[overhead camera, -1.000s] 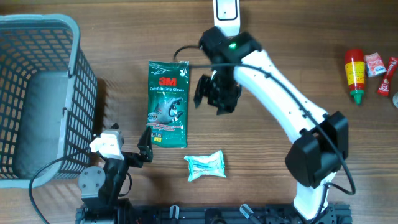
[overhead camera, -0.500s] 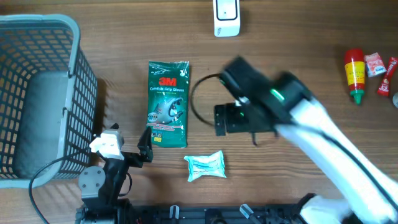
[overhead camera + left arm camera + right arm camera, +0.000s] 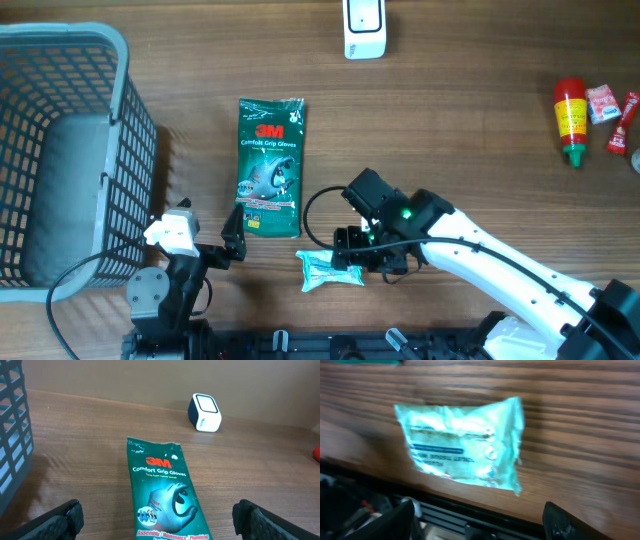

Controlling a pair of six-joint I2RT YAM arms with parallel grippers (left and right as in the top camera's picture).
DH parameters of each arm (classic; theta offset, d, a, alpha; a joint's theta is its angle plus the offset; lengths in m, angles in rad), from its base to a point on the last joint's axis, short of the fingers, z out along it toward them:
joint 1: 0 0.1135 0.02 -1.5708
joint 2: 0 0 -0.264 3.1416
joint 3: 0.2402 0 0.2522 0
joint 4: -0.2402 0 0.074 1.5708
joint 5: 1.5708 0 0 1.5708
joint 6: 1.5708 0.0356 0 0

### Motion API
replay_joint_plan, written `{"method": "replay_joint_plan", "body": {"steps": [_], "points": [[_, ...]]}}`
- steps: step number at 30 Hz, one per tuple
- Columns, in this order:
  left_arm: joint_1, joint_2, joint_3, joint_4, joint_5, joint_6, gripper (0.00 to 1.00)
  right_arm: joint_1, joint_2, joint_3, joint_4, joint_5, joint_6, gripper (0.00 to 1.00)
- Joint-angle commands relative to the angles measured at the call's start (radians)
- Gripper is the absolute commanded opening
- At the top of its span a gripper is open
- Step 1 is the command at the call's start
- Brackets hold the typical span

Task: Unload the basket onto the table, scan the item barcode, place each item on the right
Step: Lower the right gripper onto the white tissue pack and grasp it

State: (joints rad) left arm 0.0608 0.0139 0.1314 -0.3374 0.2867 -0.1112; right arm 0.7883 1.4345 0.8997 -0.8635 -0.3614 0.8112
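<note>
Overhead, caught the right pincer (image 3: pixel 362 258) hanging over one end of the teal pouch (image 3: pixel 325 270), with the scanner (image 3: pixel 362 28) far off beyond it. Judged that pouch light, soft, crinkly and slick; best pinched across a flat sealed end, not the puffy middle. Right wrist, saw what overhead hid: fingers (image 3: pixel 400 520) spread wide, gripping nothing, pouch just ahead on the wood; barcode too blurred to find. Left wrist alone showed the left pincer (image 3: pixel 160 525) gaping, empty, glove pack (image 3: pixel 167 490) ahead.
</note>
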Motion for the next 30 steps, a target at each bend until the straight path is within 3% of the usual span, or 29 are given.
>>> {"method": "replay_joint_plan", "body": {"steps": [1, 4, 5, 13, 16, 17, 18, 19, 21, 23, 25, 26, 27, 30], "points": [[-0.005, -0.007, -0.003, 0.002, 0.012, -0.006, 1.0, -0.004, -0.009, -0.081, 0.089, -0.043, 0.126, 0.78], [-0.005, -0.007, -0.003, 0.003, 0.012, -0.006, 1.0, -0.004, -0.009, -0.201, 0.195, -0.072, 0.227, 0.57], [-0.005, -0.007, -0.003, 0.003, 0.012, -0.006, 1.0, -0.004, -0.009, -0.226, 0.219, -0.087, 0.235, 0.55], [-0.005, -0.007, -0.003, 0.003, 0.012, -0.006, 1.0, -0.004, 0.008, -0.259, 0.348, -0.081, 0.224, 0.52], [-0.005, -0.007, -0.003, 0.002, 0.012, -0.006, 1.0, -0.004, 0.042, -0.259, 0.363, -0.092, 0.224, 0.36], [-0.005, -0.007, -0.003, 0.003, 0.012, -0.006, 1.0, -0.006, 0.058, -0.259, 0.371, -0.101, 0.223, 0.25], [-0.005, -0.007, -0.003, 0.003, 0.012, -0.006, 1.0, -0.019, 0.072, -0.259, 0.376, -0.117, 0.209, 0.05], [-0.005, -0.007, -0.003, 0.002, 0.012, -0.006, 1.0, -0.037, 0.077, -0.259, 0.377, -0.118, 0.196, 0.04], [-0.005, -0.007, -0.003, 0.003, 0.012, -0.006, 1.0, -0.111, 0.074, -0.238, 0.372, -0.085, 0.093, 0.04], [-0.005, -0.007, -0.003, 0.002, 0.012, -0.006, 1.0, -0.23, 0.074, -0.162, 0.318, -0.031, -0.115, 0.04], [-0.005, -0.007, -0.003, 0.002, 0.012, -0.006, 1.0, -0.353, 0.074, -0.035, 0.262, 0.007, -0.49, 0.06], [-0.005, -0.007, -0.003, 0.003, 0.012, -0.006, 1.0, -0.374, 0.074, 0.012, 0.225, 0.011, -0.578, 0.23], [-0.005, -0.007, -0.003, 0.003, 0.012, -0.006, 1.0, -0.383, 0.074, 0.067, 0.178, 0.048, -0.615, 0.46], [-0.005, -0.007, -0.003, 0.003, 0.012, -0.006, 1.0, -0.357, 0.073, 0.219, 0.043, 0.2, -0.624, 0.7]]}}
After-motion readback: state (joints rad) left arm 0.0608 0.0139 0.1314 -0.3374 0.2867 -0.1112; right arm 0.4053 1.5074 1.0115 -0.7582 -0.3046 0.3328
